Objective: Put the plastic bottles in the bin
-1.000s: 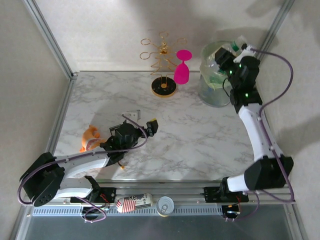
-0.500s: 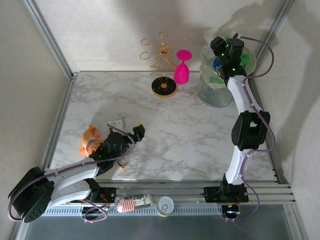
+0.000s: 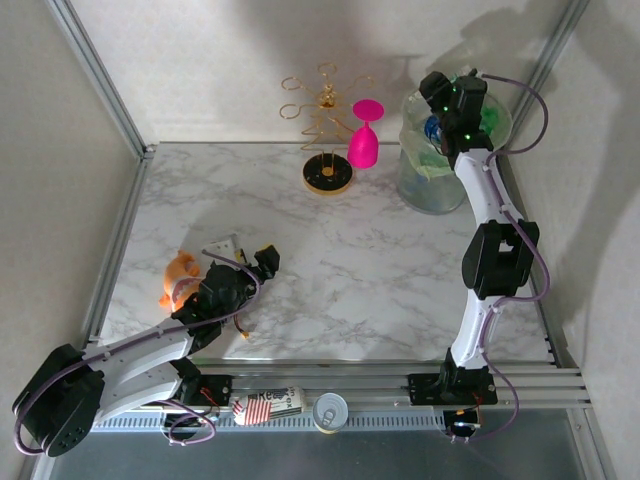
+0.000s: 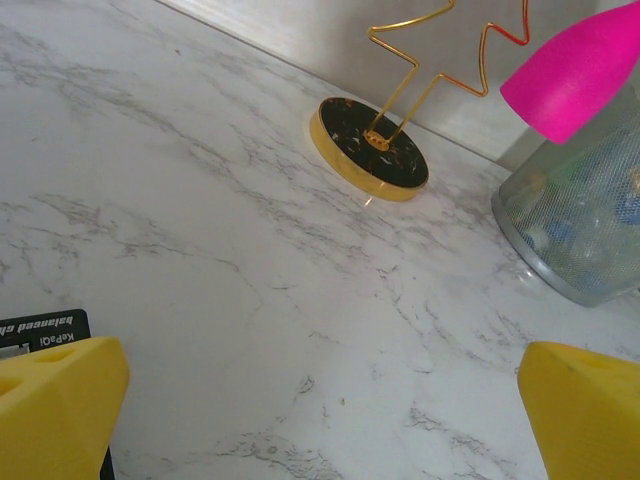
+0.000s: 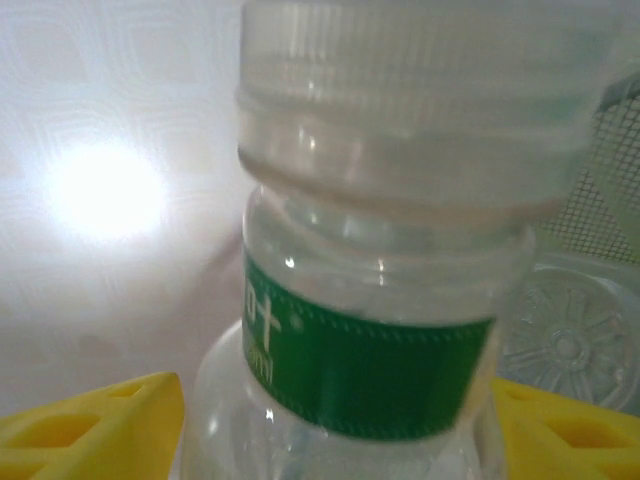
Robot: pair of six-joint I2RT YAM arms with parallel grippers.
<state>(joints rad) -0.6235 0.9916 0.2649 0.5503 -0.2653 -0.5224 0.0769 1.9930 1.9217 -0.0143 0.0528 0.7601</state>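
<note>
A clear plastic bottle (image 5: 370, 330) with a green label and a clear cap stands between my right gripper's (image 5: 335, 430) yellow fingers (image 5: 90, 425). It fills the gap from side to side, and whether the pads still press it is unclear. That gripper (image 3: 452, 100) hangs over the mouth of the bin (image 3: 432, 185), whose mesh wall (image 5: 612, 180) and another bottle's base (image 5: 566, 346) lie just behind. More bottles show through the bin (image 4: 585, 235). A red-labelled bottle (image 3: 268, 405) lies on the front rail. My left gripper (image 3: 248, 252) is open over bare marble (image 4: 325, 400).
A pink wine glass (image 3: 363, 135) hangs on the gold wire rack (image 3: 328, 172) left of the bin. An orange object (image 3: 180, 272) lies by my left arm. A metal can (image 3: 331, 410) stands on the front rail beside the red-labelled bottle.
My right arm came down lower over the bin's mouth, then slowed almost to a stop. My left arm drew back toward the near left.
</note>
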